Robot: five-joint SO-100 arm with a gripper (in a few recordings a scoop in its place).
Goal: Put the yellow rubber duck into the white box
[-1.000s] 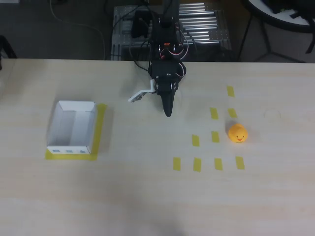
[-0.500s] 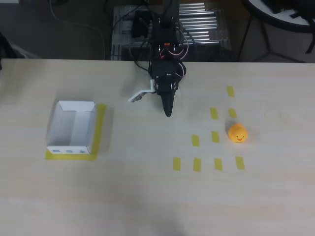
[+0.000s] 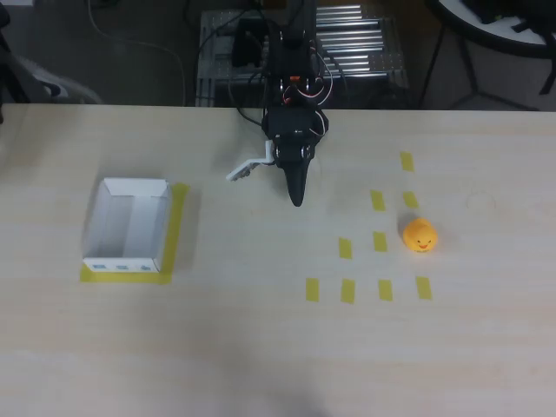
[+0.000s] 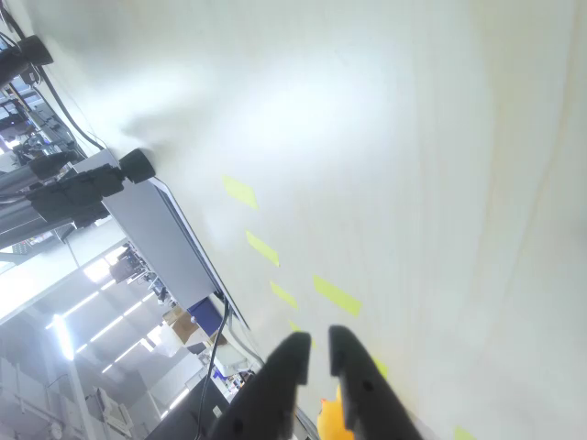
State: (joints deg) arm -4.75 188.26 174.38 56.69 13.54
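The yellow rubber duck point(image 3: 420, 234) sits on the table at the right, among yellow tape marks. At the left the white box point(image 3: 122, 262) stands empty on a yellow tape patch, its blue-green marks on the near short side. My black gripper point(image 3: 297, 196) hangs at the top centre, pointing down at bare table, well apart from duck and box. In the wrist view the gripper point(image 4: 315, 341) has its two dark fingers nearly together with nothing between them, and a bit of the duck point(image 4: 328, 419) peeks out at the bottom edge beneath them.
Several short yellow tape strips point(image 3: 380, 241) lie flat between the gripper and the duck. A white plate point(image 3: 248, 168) sticks out to the left of the gripper. The table's far edge runs behind the arm base point(image 3: 294, 65), with metal racks beyond.
The arm, duck and box have not moved. A pale shape has come into view on the floor beyond the table's top left corner.
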